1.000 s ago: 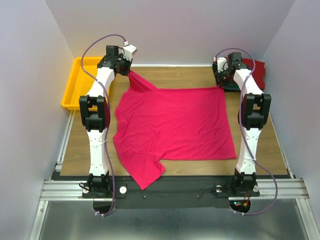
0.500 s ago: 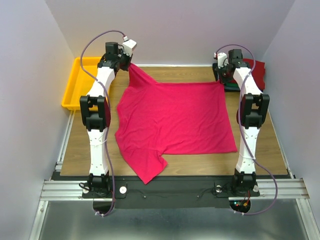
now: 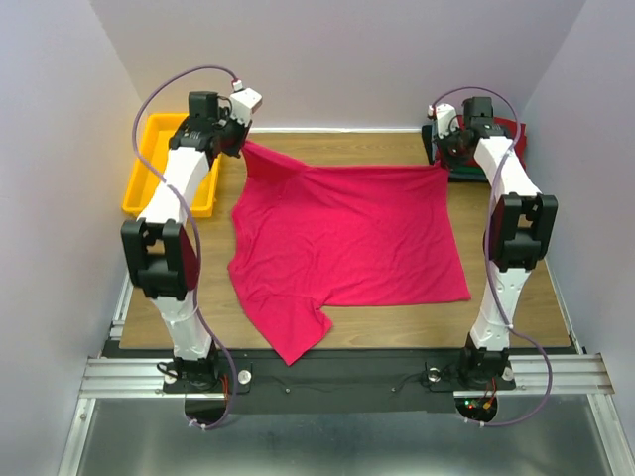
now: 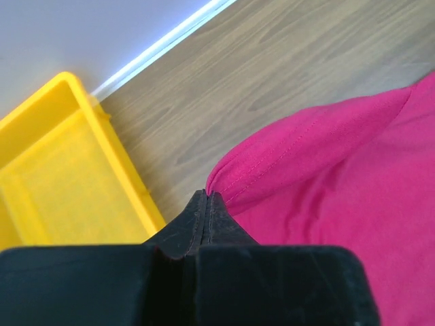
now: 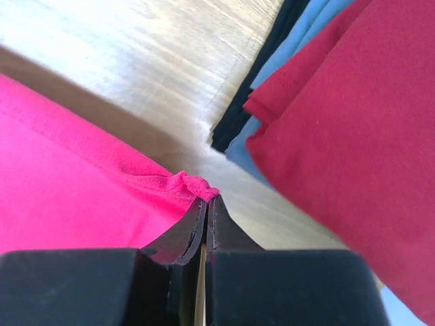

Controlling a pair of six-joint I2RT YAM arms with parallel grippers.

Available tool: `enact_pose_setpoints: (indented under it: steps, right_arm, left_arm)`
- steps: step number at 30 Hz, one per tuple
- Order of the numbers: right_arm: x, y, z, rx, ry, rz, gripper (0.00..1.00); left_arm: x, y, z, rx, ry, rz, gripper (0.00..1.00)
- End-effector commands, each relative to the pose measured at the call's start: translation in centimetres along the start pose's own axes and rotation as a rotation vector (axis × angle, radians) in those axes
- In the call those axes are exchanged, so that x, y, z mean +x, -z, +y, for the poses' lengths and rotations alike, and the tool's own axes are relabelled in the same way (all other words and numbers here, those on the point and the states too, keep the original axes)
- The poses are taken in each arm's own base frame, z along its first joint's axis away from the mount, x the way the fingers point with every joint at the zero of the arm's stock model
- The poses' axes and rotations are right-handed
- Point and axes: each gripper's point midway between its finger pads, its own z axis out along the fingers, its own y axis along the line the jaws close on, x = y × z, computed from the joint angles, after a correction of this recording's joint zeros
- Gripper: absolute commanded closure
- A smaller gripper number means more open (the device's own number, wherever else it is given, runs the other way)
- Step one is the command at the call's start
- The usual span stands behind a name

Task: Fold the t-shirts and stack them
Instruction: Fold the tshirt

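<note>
Grip check, both arms. My left gripper [image 4: 206, 196] is clamped tight on the far-left corner of the crimson t-shirt [image 3: 347, 238]. The hem fold is pinched right at the fingertips, and that corner is lifted off the table [image 3: 516, 288] above its far-left area, so the cloth rises in a ridge toward my jaws. My right gripper [image 5: 206, 199] is likewise closed on the shirt's far-right corner, where a small bunch of hem is gathered between the tips, low over the table's far-right area. Between the two grips the far edge of the shirt runs nearly straight across the far side of the table. The rest of the shirt lies flat over the table's middle. One sleeve spreads toward the table's left side, and the lower sleeve drapes over the table's near edge. The yellow tray [image 3: 149, 169] sits on the table's far-left corner, beside my left wrist. The folded stack [image 3: 504, 139] rests at the table's far-right corner, just beyond my right gripper. The dark red shirt [image 5: 340, 136] is on top, with a blue-green layer [image 5: 309, 27] and a black layer [image 5: 268, 61] showing beneath it. The stack and the crimson corner are near each other, but bare wood shows between them.
</note>
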Motion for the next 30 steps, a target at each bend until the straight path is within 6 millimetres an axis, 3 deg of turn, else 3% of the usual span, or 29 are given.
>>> enact_pose_setpoints:
  steps: [1, 2, 7, 8, 10, 11, 16, 18, 20, 24, 30]
  right_arm:
    - [-1.5, 2.9, -0.3, 0.012, 0.057, -0.07, 0.99]
    - [-1.2, 3.1, 0.0, 0.007, 0.06, -0.067, 0.99]
    - [-0.5, 3.6, 0.5, -0.004, 0.084, -0.057, 0.99]
    - [-0.4, 3.7, 0.6, -0.008, 0.087, -0.058, 0.99]
    - [0.4, 4.1, 1.1, -0.02, 0.105, -0.047, 0.99]
    - [0.6, 4.2, 1.2, -0.024, 0.121, -0.045, 0.99]
    - [3.5, 4.6, 2.5, -0.047, 0.168, 0.007, 1.0]
    - [5.4, 4.2, 3.1, -0.064, 0.183, 0.05, 0.99]
    - [6.7, 3.7, 3.5, -0.077, 0.186, 0.081, 1.0]
    - [7.5, 3.2, 3.9, -0.095, 0.183, 0.099, 0.99]
    - [6.3, 4.9, 3.7, -0.072, 0.198, 0.062, 1.0]
  left_arm:
    - [-1.8, 5.7, -2.1, -0.012, -0.056, -0.031, 1.0]
    - [0.0, 5.7, -3.2, 0.006, -0.049, 0.014, 1.0]
    - [4.2, 8.2, -8.4, 0.051, -0.023, 0.141, 1.0]
    - [5.9, 8.3, -10.1, 0.061, -0.026, 0.189, 1.0]
    - [6.9, 9.4, -11.4, 0.062, -0.015, 0.202, 1.0]
    - [8.6, 9.6, -13.0, 0.082, 0.0, 0.239, 1.0]
    - [11.5, 11.4, -16.0, 0.131, 0.005, 0.292, 1.0]
    - [13.9, 11.7, -17.3, 0.172, -0.001, 0.353, 1.0]
    - [14.8, 11.8, -17.8, 0.183, -0.008, 0.374, 1.0]
    - [15.8, 11.5, -18.0, 0.193, -0.026, 0.411, 1.0]
    - [13.6, 12.1, -17.0, 0.178, -0.062, 0.375, 1.0]
